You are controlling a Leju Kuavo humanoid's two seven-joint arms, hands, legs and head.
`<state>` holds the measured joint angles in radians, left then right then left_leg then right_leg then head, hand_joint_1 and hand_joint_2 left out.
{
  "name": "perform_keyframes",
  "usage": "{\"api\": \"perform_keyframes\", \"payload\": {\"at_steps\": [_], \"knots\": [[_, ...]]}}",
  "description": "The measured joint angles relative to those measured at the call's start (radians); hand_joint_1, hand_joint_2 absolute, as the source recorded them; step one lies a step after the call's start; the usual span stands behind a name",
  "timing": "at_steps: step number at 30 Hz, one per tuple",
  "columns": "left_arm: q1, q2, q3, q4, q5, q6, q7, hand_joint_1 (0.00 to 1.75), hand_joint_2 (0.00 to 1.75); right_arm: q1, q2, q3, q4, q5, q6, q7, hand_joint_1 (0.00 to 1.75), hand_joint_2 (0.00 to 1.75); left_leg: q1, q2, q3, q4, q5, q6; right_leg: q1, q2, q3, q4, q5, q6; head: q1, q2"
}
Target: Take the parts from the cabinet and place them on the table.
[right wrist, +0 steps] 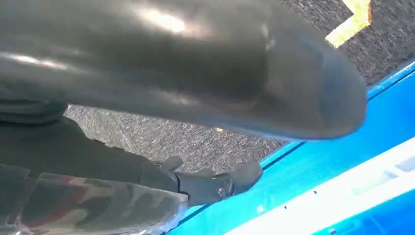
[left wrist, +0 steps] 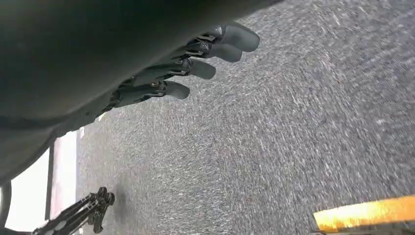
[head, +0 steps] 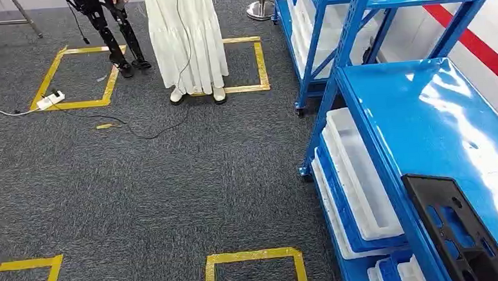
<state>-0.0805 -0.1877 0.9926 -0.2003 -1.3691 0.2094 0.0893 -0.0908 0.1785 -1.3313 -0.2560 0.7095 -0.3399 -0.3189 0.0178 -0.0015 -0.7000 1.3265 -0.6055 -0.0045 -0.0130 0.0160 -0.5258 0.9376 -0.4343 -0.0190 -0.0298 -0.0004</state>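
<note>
Black moulded part [head: 460, 232] flat on blue cabinet top [head: 438, 124], likely stiff, light plastic, best pinched at an edge or cutout; left hand [left wrist: 195, 63] fingers spread, empty; right hand [right wrist: 205, 186] grip unclear.

In the left wrist view the left hand [left wrist: 186, 68] hangs over the carpet with its dark fingers [left wrist: 195, 69] stretched out side by side, slightly apart, and nothing between them. In the right wrist view the right hand [right wrist: 205, 183] sits behind its thick grey thumb [right wrist: 254, 78], which crosses most of the picture. Its darker fingers [right wrist: 230, 181] reach forward, and whether they hold anything cannot be told from here.
</note>
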Motion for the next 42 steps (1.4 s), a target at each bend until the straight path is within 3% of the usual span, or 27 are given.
{"api": "perform_keyframes", "payload": {"at_steps": [2,4,5,6,9,10,11,12,14,15,16,17,19,20,21,24,25,26,27,29,30,32,34,35,36,40,42], "knots": [[0.000,0.000,0.000,0.000,0.000,0.000,0.000,0.00,0.00,0.001,0.000,0.000,0.000,-0.001,0.000,0.002,0.00,0.00,0.012,0.000,0.030,-0.067,0.061,-0.007,-0.003,0.021,0.003,0.006,-0.001,0.001,-0.001,0.000],[0.000,0.001,0.000,0.000,0.000,0.000,0.000,0.00,0.00,-0.002,0.002,0.000,0.000,-0.001,0.000,0.002,0.00,0.00,0.025,-0.017,0.108,-0.239,0.155,-0.016,-0.008,0.044,0.003,0.018,-0.008,0.012,-0.001,0.000],[0.004,-0.001,0.000,0.001,0.000,0.000,0.000,0.00,0.00,-0.002,0.000,0.000,0.000,-0.001,0.000,0.002,0.00,0.00,0.032,-0.064,0.128,-0.281,0.154,-0.023,-0.005,0.053,-0.008,0.027,-0.013,0.020,-0.001,0.000],[0.003,-0.001,0.000,0.001,0.000,0.000,0.000,0.00,0.00,-0.005,0.000,0.000,0.000,-0.001,0.000,0.002,0.00,0.00,0.031,-0.071,0.130,-0.303,0.150,-0.020,0.002,0.060,-0.021,0.044,-0.015,0.026,-0.003,0.000],[0.000,-0.001,0.000,0.001,-0.002,0.000,-0.002,0.00,0.00,0.003,0.000,0.000,0.000,-0.002,-0.003,0.003,0.00,0.00,0.011,-0.048,0.118,-0.296,0.153,0.002,0.001,0.079,-0.042,0.037,-0.005,0.049,0.002,0.000],[0.000,-0.001,0.000,0.001,-0.004,0.000,-0.002,0.00,0.00,0.003,0.000,0.000,0.000,-0.002,-0.004,0.005,0.00,0.00,0.016,-0.037,0.123,-0.308,0.161,0.017,0.000,0.074,-0.049,0.043,-0.011,0.054,0.003,0.000],[0.000,0.000,0.000,0.001,-0.005,0.000,-0.002,0.00,0.00,0.002,0.000,0.000,0.000,-0.002,-0.004,0.007,0.00,0.00,0.011,-0.030,0.125,-0.315,0.165,0.025,-0.002,0.030,-0.063,0.073,-0.027,0.053,0.003,0.000],[-0.001,0.000,0.000,0.001,-0.006,0.000,-0.002,0.00,0.00,0.000,0.001,0.000,0.000,-0.003,-0.005,0.008,0.00,0.00,0.010,-0.019,0.124,-0.317,0.167,0.036,-0.004,0.009,-0.095,0.135,-0.058,0.049,0.007,0.000],[-0.001,0.002,0.000,0.001,-0.008,0.000,-0.002,0.00,0.00,-0.001,0.004,0.000,0.000,-0.002,-0.005,0.008,0.00,0.00,0.005,0.003,0.118,-0.317,0.169,0.039,-0.006,-0.001,-0.182,0.305,-0.122,0.047,0.008,0.000],[0.000,0.002,0.000,0.001,-0.008,-0.001,-0.001,0.00,0.00,0.000,0.004,0.000,0.000,-0.002,-0.005,0.009,0.00,0.00,0.002,0.013,0.117,-0.317,0.169,0.040,-0.007,-0.002,-0.207,0.361,-0.136,0.052,0.008,0.000],[0.000,0.002,0.000,0.001,-0.008,-0.001,-0.001,0.00,0.00,0.001,0.004,0.000,0.000,-0.002,-0.005,0.011,0.00,0.00,0.000,0.022,0.117,-0.317,0.169,0.040,-0.007,-0.003,-0.205,0.365,-0.131,0.059,0.008,0.000],[-0.001,0.002,0.000,0.001,-0.008,-0.001,-0.001,0.00,0.00,0.003,0.004,0.000,0.000,-0.002,-0.006,0.014,0.00,0.00,-0.001,0.030,0.117,-0.317,0.169,0.040,-0.006,-0.004,-0.177,0.318,-0.110,0.066,0.008,0.000],[-0.002,0.002,0.000,0.001,-0.008,-0.001,-0.001,0.00,0.00,0.003,0.003,0.000,0.000,-0.001,-0.006,0.016,0.00,0.00,-0.002,0.044,0.119,-0.317,0.170,0.039,-0.004,-0.021,-0.073,0.132,-0.049,0.074,0.008,0.000],[-0.002,0.002,0.000,0.001,-0.008,-0.001,-0.001,0.00,0.00,0.001,0.002,0.000,0.000,0.000,-0.006,0.017,0.00,0.00,-0.002,0.049,0.121,-0.317,0.170,0.038,0.001,-0.057,-0.023,0.049,-0.031,0.068,0.008,0.000],[-0.002,0.001,0.000,0.001,-0.008,-0.001,0.000,0.00,0.00,-0.001,0.001,0.001,0.000,0.001,-0.007,0.019,0.00,0.00,-0.008,0.056,0.120,-0.314,0.169,0.031,0.016,-0.076,-0.019,0.029,-0.028,0.055,0.006,0.000],[-0.005,-0.003,0.000,0.001,-0.009,-0.001,0.001,0.00,0.00,0.002,0.000,0.001,0.000,0.001,-0.009,0.024,0.00,0.00,-0.004,0.072,0.124,-0.321,0.173,0.015,0.025,-0.051,-0.031,0.027,-0.021,0.037,0.008,0.000],[-0.006,-0.004,0.000,0.001,-0.009,-0.001,0.001,0.00,0.00,0.002,0.000,0.001,0.000,0.001,-0.011,0.024,0.00,0.00,-0.007,0.079,0.125,-0.321,0.170,0.007,0.018,-0.043,-0.018,0.013,-0.013,0.026,0.008,0.000],[-0.006,-0.001,0.000,0.001,-0.009,-0.001,0.001,0.00,0.00,0.003,0.003,0.001,0.000,0.001,-0.015,0.026,0.00,0.00,0.001,0.054,0.120,-0.301,0.152,0.005,-0.007,-0.034,-0.004,0.006,-0.007,0.018,0.003,0.000],[-0.005,0.000,0.000,0.001,-0.009,-0.001,0.001,0.00,0.00,0.003,0.003,0.001,0.000,0.000,-0.018,0.026,0.00,0.00,0.002,0.027,0.103,-0.246,0.112,0.006,-0.008,-0.032,-0.001,0.003,-0.003,0.002,0.002,0.000],[-0.004,0.001,0.000,0.001,-0.009,-0.002,0.001,0.00,0.00,0.002,0.003,0.001,0.000,0.000,-0.019,0.027,0.00,0.00,0.004,0.002,0.029,-0.080,0.025,-0.003,-0.005,-0.018,-0.001,0.004,-0.004,0.000,-0.002,0.000],[-0.003,0.001,0.000,0.001,-0.009,-0.003,0.001,0.00,0.00,0.003,0.003,0.001,0.000,0.000,-0.019,0.027,0.00,0.00,0.006,-0.002,-0.003,-0.009,0.002,-0.009,-0.003,-0.008,-0.001,0.005,-0.004,0.000,-0.003,0.000],[-0.002,0.001,0.000,0.001,-0.009,-0.003,0.001,0.00,0.00,0.003,0.003,0.001,0.000,0.000,-0.021,0.029,0.00,0.00,0.014,-0.002,0.000,-0.019,0.034,-0.015,-0.004,0.013,0.004,0.007,-0.005,0.000,-0.003,0.000],[-0.002,0.004,0.000,0.001,-0.009,-0.003,0.001,0.00,0.00,0.002,0.006,0.001,0.000,0.001,-0.026,0.032,0.00,0.00,0.026,-0.008,0.073,-0.176,0.130,-0.023,-0.010,0.039,0.005,0.018,-0.012,0.008,-0.004,0.000],[0.000,0.004,0.000,0.001,-0.009,-0.003,0.000,0.00,0.00,0.003,0.006,0.001,0.000,0.003,-0.027,0.032,0.00,0.00,0.036,-0.034,0.108,-0.257,0.167,-0.028,-0.009,0.049,-0.001,0.026,-0.018,0.016,-0.005,0.000],[0.002,0.004,0.001,0.002,-0.008,-0.003,0.000,0.00,0.00,0.001,0.005,0.001,0.000,0.004,-0.029,0.034,0.00,0.00,0.039,-0.066,0.119,-0.291,0.158,-0.032,0.001,0.058,-0.014,0.046,-0.024,0.025,-0.008,0.000],[0.000,0.003,0.001,0.002,-0.006,-0.001,-0.009,0.00,0.00,0.011,0.004,0.002,0.000,0.006,-0.031,0.042,0.00,0.00,0.017,-0.041,0.113,-0.296,0.155,-0.004,0.002,0.080,-0.035,0.042,-0.018,0.052,-0.002,0.000],[0.000,0.004,0.002,0.002,-0.006,0.000,-0.012,0.00,0.00,0.011,0.004,0.002,0.001,0.006,-0.031,0.043,0.00,0.00,0.019,-0.022,0.123,-0.313,0.163,0.025,-0.003,0.024,-0.070,0.107,-0.055,0.049,0.003,0.000]]}}
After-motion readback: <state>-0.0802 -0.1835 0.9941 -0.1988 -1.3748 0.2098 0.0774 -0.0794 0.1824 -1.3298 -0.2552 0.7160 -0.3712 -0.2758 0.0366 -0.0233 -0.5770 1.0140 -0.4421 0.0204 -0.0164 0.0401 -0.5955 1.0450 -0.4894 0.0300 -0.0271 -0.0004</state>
